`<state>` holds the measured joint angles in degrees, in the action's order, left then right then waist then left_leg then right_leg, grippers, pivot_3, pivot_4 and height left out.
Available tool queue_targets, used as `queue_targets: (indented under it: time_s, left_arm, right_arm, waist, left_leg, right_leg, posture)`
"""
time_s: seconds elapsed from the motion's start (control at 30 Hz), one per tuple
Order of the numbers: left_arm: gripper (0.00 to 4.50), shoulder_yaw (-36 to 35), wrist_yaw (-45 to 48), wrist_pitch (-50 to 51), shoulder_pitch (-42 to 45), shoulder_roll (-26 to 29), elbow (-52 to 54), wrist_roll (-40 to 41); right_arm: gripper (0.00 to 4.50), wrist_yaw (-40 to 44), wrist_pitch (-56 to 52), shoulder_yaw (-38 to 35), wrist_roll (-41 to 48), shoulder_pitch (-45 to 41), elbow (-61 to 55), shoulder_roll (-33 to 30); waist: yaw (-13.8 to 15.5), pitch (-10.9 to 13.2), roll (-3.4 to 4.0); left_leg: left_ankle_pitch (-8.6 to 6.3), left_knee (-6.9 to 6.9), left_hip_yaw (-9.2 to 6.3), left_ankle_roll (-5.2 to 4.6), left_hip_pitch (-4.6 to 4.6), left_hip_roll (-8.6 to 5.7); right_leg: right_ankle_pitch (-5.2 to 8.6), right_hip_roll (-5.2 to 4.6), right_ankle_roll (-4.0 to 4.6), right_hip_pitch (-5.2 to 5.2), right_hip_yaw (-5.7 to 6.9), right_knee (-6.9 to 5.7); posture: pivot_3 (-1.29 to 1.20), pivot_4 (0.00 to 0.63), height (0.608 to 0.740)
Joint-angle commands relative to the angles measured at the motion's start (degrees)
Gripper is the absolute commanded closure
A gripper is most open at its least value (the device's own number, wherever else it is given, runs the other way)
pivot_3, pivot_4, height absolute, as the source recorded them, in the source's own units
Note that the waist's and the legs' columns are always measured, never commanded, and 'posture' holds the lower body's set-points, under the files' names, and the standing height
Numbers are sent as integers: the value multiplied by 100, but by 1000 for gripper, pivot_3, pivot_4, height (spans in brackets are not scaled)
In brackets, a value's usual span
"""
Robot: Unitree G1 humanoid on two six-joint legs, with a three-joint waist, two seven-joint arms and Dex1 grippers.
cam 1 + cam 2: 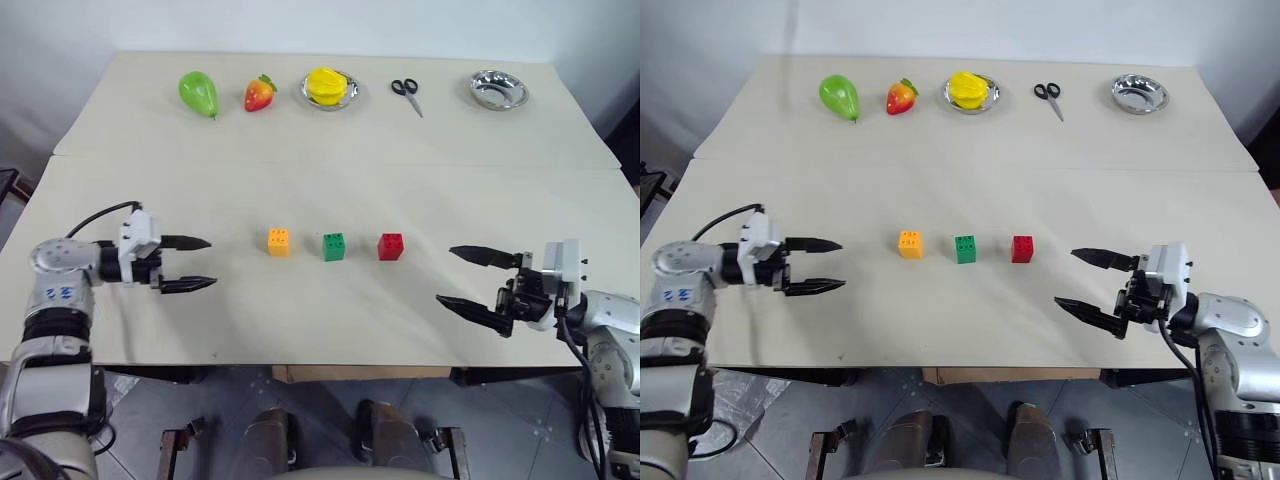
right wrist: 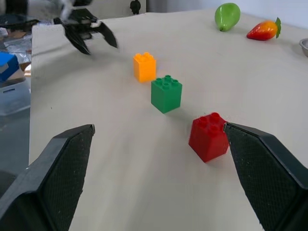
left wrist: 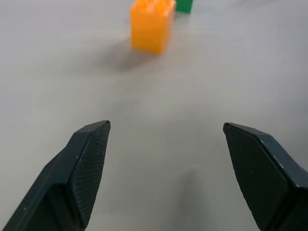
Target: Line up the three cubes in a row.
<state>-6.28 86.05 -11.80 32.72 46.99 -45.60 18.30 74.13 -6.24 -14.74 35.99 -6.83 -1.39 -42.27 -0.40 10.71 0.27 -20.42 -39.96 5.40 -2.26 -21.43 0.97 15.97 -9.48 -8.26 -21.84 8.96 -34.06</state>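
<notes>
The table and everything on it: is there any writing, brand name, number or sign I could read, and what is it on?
No readable text on any of them.
Orange studded plastic cube, green studded plastic cube, red studded plastic cube: plain, no print.
Black-handled scissors, empty round metal bowl: no marking to be made out.
Small blue mark on the left arm's grey housing: too small to read.

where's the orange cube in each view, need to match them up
Left eye: orange cube, left end of the cube row.
Right eye: same spot.
Left wrist: at the frame's top edge.
Right wrist: farthest cube.
Shared landmark: green cube, its neighbour in all four views.
</notes>
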Motion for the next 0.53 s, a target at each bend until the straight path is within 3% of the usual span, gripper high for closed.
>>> queue_targets:
  time_s: [0.03, 0.3, 0.53]
  left_arm:
    - [504, -621, 103, 532, -575, 203, 1237, 726]
    - [504, -1246, -865, 1203, -1559, 107, 2912, 1098]
    - [504, -1238, -1286, 670, -1857, -145, 2849, 737]
  right_arm:
    - [0, 256, 129, -183, 75, -206, 239, -117]
    - [0, 612, 224, -64, -98, -650, 757, -127]
    - [0, 702, 305, 47, -252, -769, 986, -28]
  waist:
    - [36, 1, 0]
    - [25, 1, 3]
    - [18, 3, 7]
  left_leg:
    - [0, -1, -1, -1, 0, 4]
    - [-1, 0, -5, -1, 9, -1]
    - [-1, 3, 3, 0, 12, -4]
  right_leg:
    - [0, -2, 0, 1, -1, -2]
    - [0, -11, 0, 11, 1, -2]
    - [0, -8, 0, 11, 0, 0]
  posture:
    - [0, 150, 740]
    - [0, 150, 740]
    - [0, 150, 740]
